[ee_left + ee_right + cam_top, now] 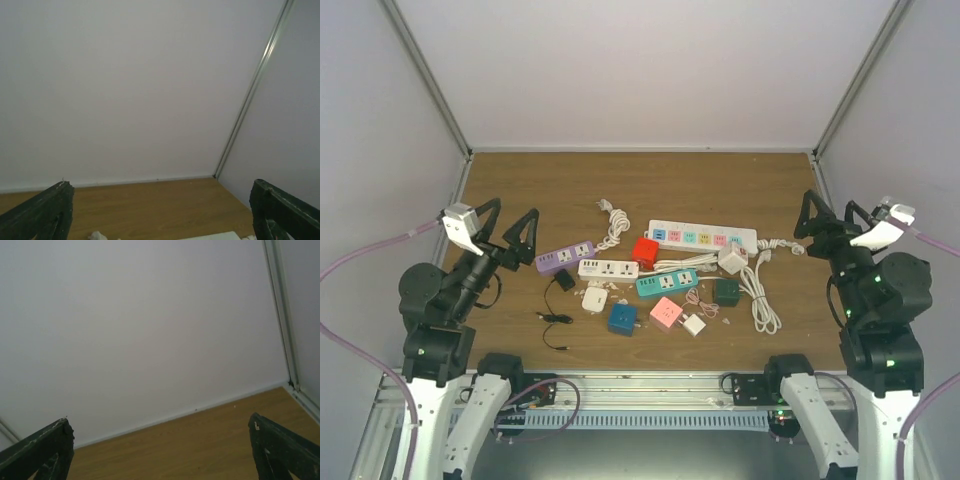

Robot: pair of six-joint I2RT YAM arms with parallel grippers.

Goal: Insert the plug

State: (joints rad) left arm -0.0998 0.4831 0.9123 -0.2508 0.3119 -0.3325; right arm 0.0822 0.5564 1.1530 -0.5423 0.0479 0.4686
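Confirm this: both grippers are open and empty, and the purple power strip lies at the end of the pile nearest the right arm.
Wrong on one point. The top external view shows the purple power strip at the end of the pile nearest the left arm. The left gripper and right gripper are indeed open and empty.

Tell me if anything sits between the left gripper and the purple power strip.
Nothing visible does: the open left gripper is left of the purple power strip, with only bare tabletop between them.

Top view overhead, wrist views share far wall (125, 100) — tabletop (200, 440).
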